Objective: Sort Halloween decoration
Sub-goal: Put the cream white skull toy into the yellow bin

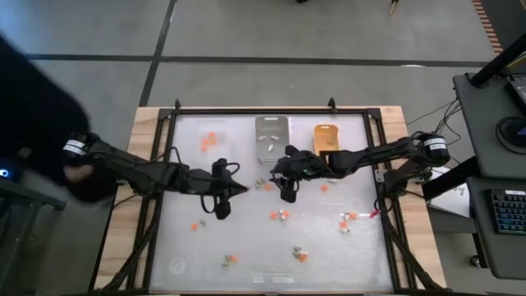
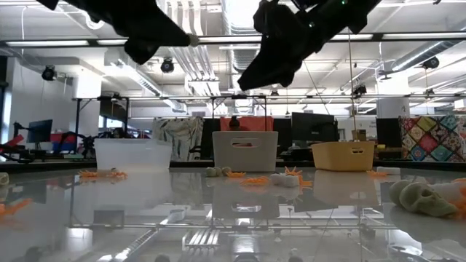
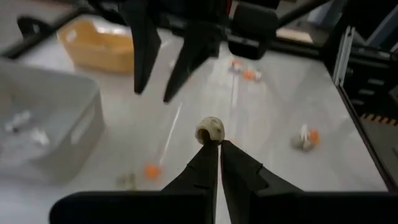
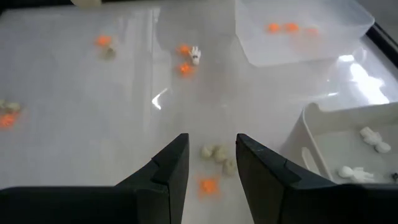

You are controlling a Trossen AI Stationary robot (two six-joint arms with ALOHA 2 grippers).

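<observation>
The Halloween decoration trinkets, orange, white and tan, lie scattered on the table (image 1: 246, 238). My left gripper (image 3: 219, 144) is left of the table's middle, shut on a tan, skull-like trinket (image 3: 209, 130). My right gripper (image 4: 211, 163) hovers open near the middle, above a tan cluster (image 4: 219, 155) and an orange trinket (image 4: 208, 185) that lie on the table. In the left wrist view its open fingers (image 3: 142, 56) show beyond the held trinket. The clear tray (image 1: 215, 140) holds orange pieces, and the grey tray (image 1: 271, 136) holds white ones. My left gripper pinches the tan trinket's lower edge (image 3: 210, 140) between the free ends of its two fingers. The fingers come from the table's left, slanting slightly down. The trinket sits at the tips, lifted clear of the table.
An orange-yellow tray (image 1: 326, 138) stands right of the grey tray along the far edge. More trinkets lie near the right side (image 1: 347, 222) and the near edge (image 1: 300, 253). A dark frame (image 1: 376, 164) borders the work surface. The two grippers are close together.
</observation>
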